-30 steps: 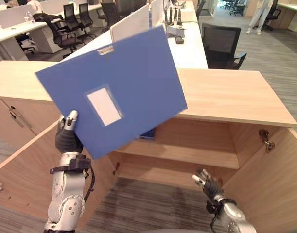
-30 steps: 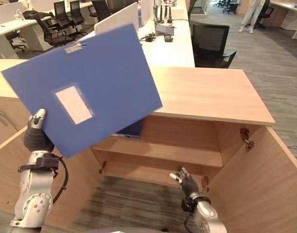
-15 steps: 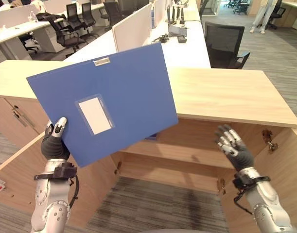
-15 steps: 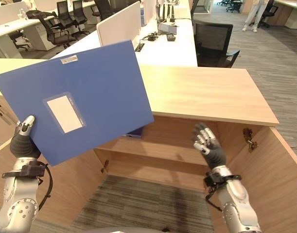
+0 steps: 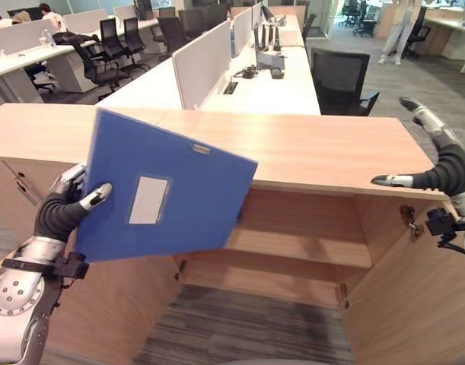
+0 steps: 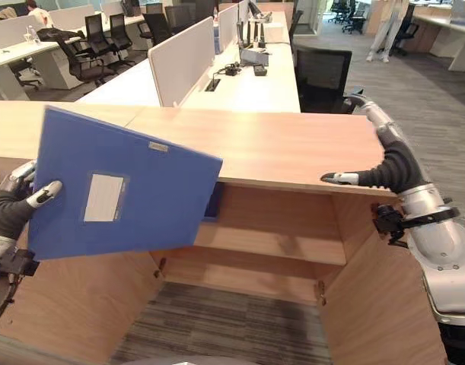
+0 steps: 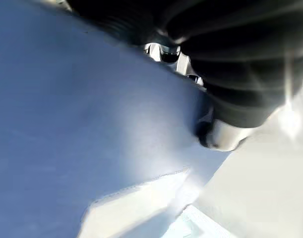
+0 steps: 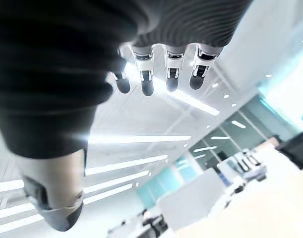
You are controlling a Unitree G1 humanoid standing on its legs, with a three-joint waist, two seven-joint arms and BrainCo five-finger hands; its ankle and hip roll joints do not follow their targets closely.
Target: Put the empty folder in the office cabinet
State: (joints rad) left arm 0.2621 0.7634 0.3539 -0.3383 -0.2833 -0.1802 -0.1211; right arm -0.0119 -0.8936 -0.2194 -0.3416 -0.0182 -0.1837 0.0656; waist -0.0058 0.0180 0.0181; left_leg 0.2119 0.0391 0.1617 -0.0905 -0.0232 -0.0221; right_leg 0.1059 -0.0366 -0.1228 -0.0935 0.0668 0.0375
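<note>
Lowered toward the open cabinet (image 5: 316, 228), the folder (image 5: 164, 198) sits pinched in the left hand (image 5: 61, 209); right hand (image 6: 388, 163) spread wide.

Silver-grey arms end in each robot hand (image 5: 61, 213), dark ribbed covers, silver dark-tipped fingers.

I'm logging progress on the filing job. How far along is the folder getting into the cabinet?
Done: the cabinet doors stand open, and the blue folder is gripped at its edge by the left robot hand. In hand: the folder is held tilted in front of the opening, its far corner near the shelf. The right robot hand is open, raised above the cabinet top. Left: sliding the folder in and letting go.
</note>
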